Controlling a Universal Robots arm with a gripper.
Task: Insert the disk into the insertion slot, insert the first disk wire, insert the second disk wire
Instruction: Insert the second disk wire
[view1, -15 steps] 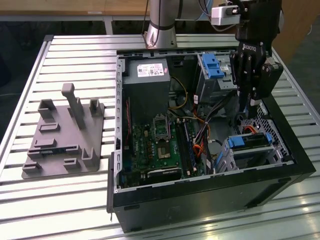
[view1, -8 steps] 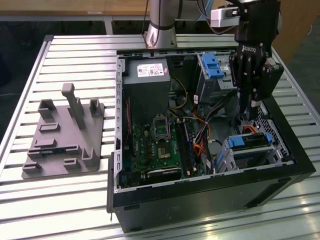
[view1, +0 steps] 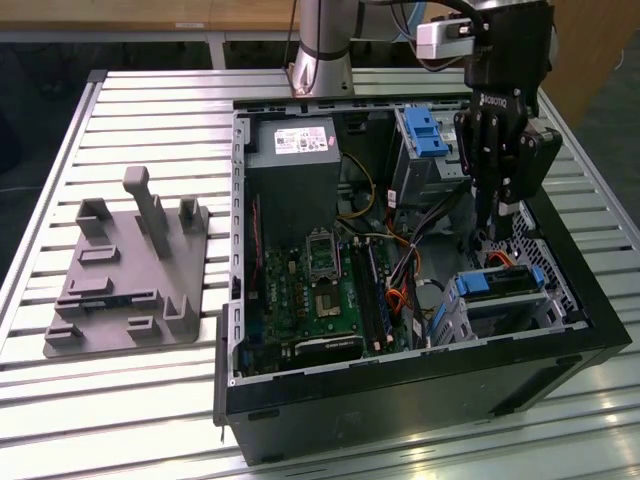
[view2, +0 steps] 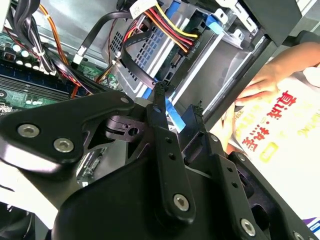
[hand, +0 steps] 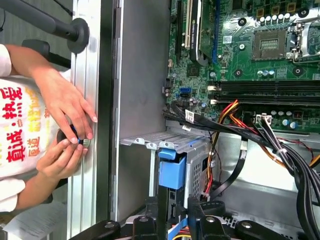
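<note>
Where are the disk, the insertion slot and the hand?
disk (view1: 495, 284): exterior view, blue carrier front.
insertion slot (hand: 199, 167): first wrist view, perforated side wall.
hand (hand: 180, 204): first wrist view, midway at its tip.

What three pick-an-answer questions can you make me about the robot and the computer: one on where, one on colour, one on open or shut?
1. Where is the gripper?
A) outside the case
B) down in the computer case, near the disk
C) under the case

2. What colour frames the disk?
A) red
B) blue
C) yellow

3. The computer case is
A) open
B) shut
C) covered by a cloth

Answers:
1 B: it hangs inside the case, just above the disk.
2 B: blue plastic edges the silver disk.
3 A: the motherboard shows.
</note>
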